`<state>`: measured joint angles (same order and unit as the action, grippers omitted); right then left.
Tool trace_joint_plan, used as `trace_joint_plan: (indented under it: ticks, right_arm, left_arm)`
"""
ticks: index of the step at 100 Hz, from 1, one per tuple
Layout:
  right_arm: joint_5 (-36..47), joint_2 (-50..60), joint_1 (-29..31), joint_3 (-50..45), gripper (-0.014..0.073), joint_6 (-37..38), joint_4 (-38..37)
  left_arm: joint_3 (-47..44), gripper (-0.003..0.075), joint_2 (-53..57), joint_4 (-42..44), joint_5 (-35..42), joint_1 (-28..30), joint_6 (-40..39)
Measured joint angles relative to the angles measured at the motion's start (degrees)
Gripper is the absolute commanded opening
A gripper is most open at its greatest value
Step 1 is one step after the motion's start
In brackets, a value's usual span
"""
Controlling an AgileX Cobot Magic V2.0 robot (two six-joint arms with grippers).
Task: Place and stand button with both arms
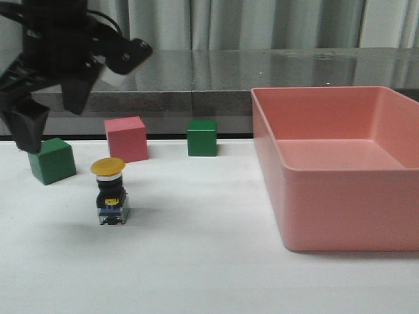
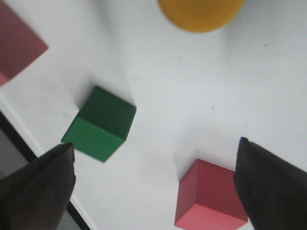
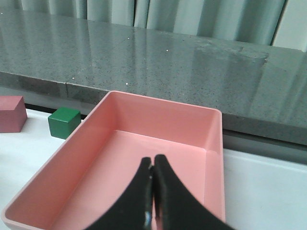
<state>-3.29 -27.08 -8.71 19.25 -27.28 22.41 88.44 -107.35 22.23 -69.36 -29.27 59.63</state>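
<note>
The button (image 1: 109, 191) is standing upright on the white table (image 1: 209, 275), yellow cap on top and clear-blue base down, well to the left of the pink bin (image 1: 340, 167) and just in front of a pink cube (image 1: 126, 138). The left gripper (image 1: 55, 104) is hanging up high above the near green cube (image 1: 52, 160), its fingers (image 2: 38, 191) spread wide apart and holding nothing. The right gripper (image 3: 152, 191) is hanging over the pink bin with its two fingers pressed tight together, also holding nothing. To me the standing job looks about done, so the good thing now is to lift the arms straight up and away, slowly, so nothing is bumping the button and tipping it over. I am counting one button, two green cubes with the far one (image 1: 201, 137) nearer the bin, two pink cubes, one pink bin, and two arms.
</note>
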Motion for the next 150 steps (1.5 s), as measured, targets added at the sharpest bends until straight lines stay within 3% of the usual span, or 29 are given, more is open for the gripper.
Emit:
trace_joint_plan:
  ticks: [10, 32, 55, 82, 122, 150]
  right_arm:
    - [0.00, 0.00, 0.00, 0.00, -0.0061, 0.00, 0.00]
    - [0.00, 0.00, 0.00, 0.00, -0.0061, 0.00, 0.00]
    - [0.00, 0.00, 0.00, 0.00, -0.0061, 0.00, 0.00]
    - [0.00, 0.00, 0.00, 0.00, -0.0061, 0.00, 0.00]
    - [0.00, 0.00, 0.00, 0.00, -0.0061, 0.00, 0.00]
    - [0.00, 0.00, 0.00, 0.00, -0.0061, 0.00, 0.00]
  left_arm:
    - [0.00, 0.0400, 3.24, 0.00, -0.22, 1.69, -5.45]
    - [0.00, -0.0019, 8.55, 0.00, 1.64, 6.39, -17.39]
    - [0.00, -0.0019, 11.59, -3.07, 7.79, 13.38, -35.21]
    - [-3.64, -0.0019, 21.15, -16.15, 21.53, 18.89, -38.84]
    - [-38.51, -0.0019, 50.27, -26.68, 51.65, 19.67, -39.14]
    - [-58.51, -0.0019, 70.25, -29.25, 56.02, 19.67, -39.14]
